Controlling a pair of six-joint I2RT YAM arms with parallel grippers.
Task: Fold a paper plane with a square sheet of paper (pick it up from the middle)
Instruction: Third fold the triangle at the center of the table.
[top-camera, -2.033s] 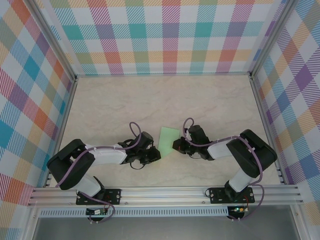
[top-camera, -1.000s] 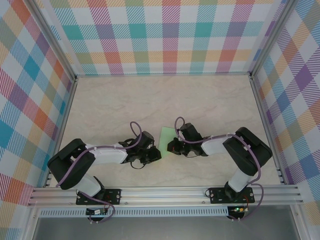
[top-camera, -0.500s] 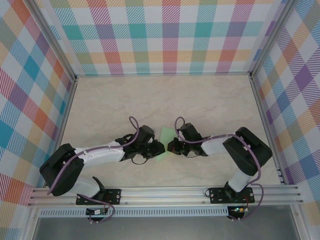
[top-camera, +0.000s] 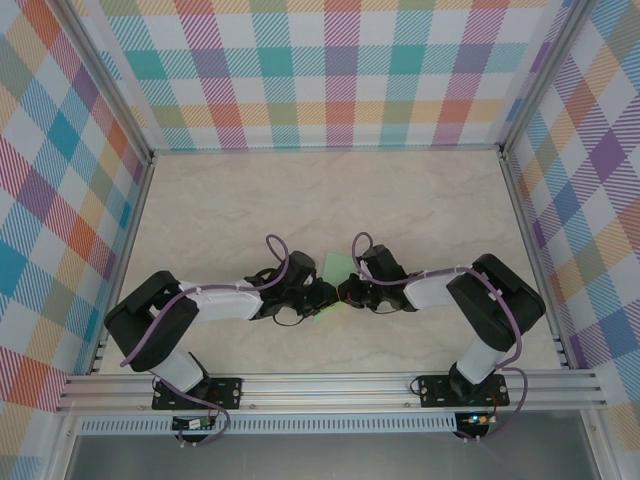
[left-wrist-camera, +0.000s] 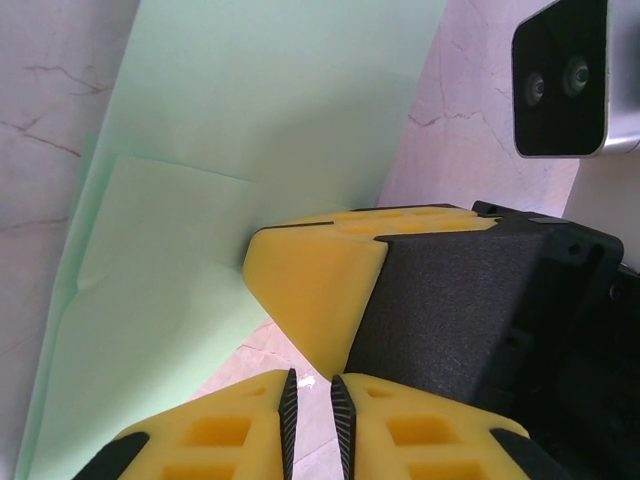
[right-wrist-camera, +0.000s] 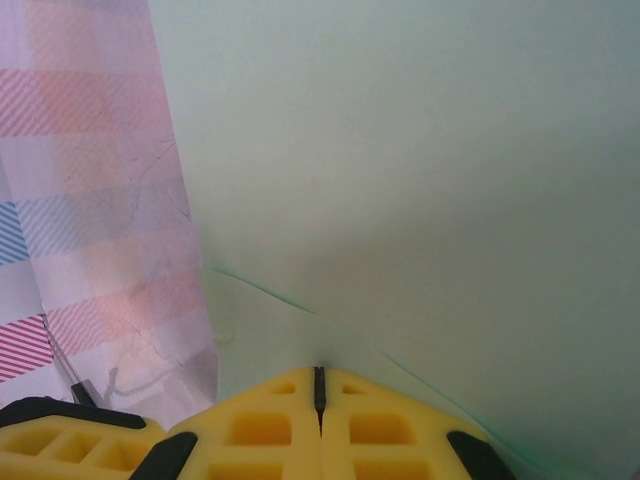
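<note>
**Presently: one sheet, two grippers meeting over it**

From the top camera I see one marbled table (top-camera: 200, 210) inside plaid walls (top-camera: 340, 70), with two arms on it. The left arm (top-camera: 215, 302) and right arm (top-camera: 440, 290) both reach inward toward the near centre.

Between them is one square sheet of paper (top-camera: 337, 266), pale green and partly folded. A flap lies flat on the table and the rest rises behind it.

My right gripper (right-wrist-camera: 318, 385) has its two yellow pads pressed together, and the sheet's crease runs into their tip, so it is clamped on the paper.

My left gripper (left-wrist-camera: 310, 400) sits just beside it at the paper's edge. Its two pads are a narrow slit apart, with bare table showing through.
</note>
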